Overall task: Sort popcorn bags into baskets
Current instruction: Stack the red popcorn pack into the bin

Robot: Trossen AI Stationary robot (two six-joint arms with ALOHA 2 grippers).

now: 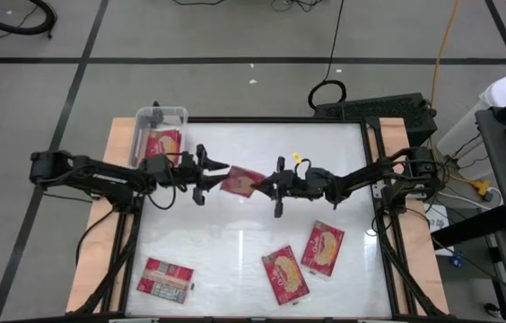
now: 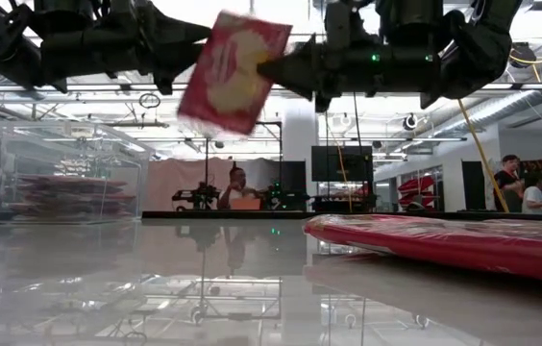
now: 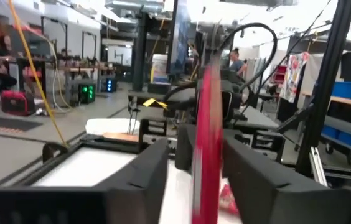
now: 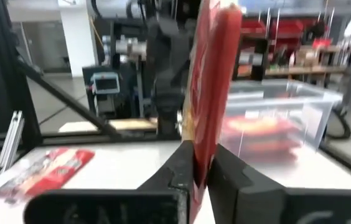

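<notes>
Above the middle of the white worktop (image 1: 235, 256), two dark arms meet over a single popcorn bag (image 1: 239, 183), a flat red packet with a yellowish picture held well clear of the surface. The right gripper (image 1: 266, 186) reaches in from the right edge and pinches the packet's edge between its pressed-together fingers (image 4: 182, 168), the bag (image 4: 210, 93) standing upright in their grip. The left gripper (image 1: 220, 174), coming from the left edge, sits at the packet's other side with its fingers (image 3: 144, 180) spread apart, the red bag (image 3: 208, 143) seen edge-on in the gap between them without either finger closing on it. In the low view the packet (image 2: 233, 72) hangs tilted between the two grippers, high above the table. The clear plastic basket (image 1: 160, 119) stands at the worktop's far left corner and holds at least one red packet (image 1: 161, 144). Three more packets lie flat toward the near edge: one at the near left corner (image 1: 165, 278), showing a pale panel, and two side by side right of centre (image 1: 285, 275) (image 1: 323, 249), just apart from each other. People sit at desks in the room beyond the table (image 2: 240, 187).
</notes>
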